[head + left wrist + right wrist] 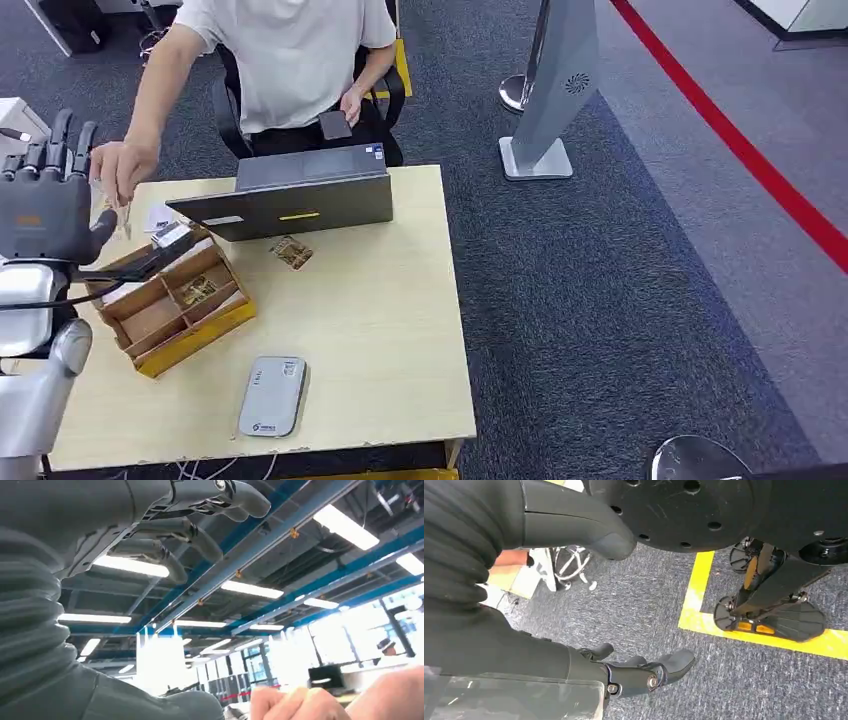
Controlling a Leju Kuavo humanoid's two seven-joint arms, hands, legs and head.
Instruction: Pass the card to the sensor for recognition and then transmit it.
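Note:
My left hand point(45, 195) is raised upright at the table's left edge, fingers point(200, 535) spread apart. A person's hand point(122, 165) pinches a pale translucent card point(122, 215) right beside my thumb; I cannot tell whether the thumb touches it. In the left wrist view I cannot make out the card past my thumb, only the person's fingers point(300, 700) close by. The grey sensor pad point(272, 396) lies flat near the table's front edge. My right hand point(644, 672) hangs over the carpet floor, fingers loosely extended and holding nothing.
A wooden divided box point(170, 300) with cards sits on the table below my left hand. A dark laptop point(290, 195) stands at the far side before the seated person. One loose card point(291, 252) lies near it. A metal stand point(550, 90) is on the right.

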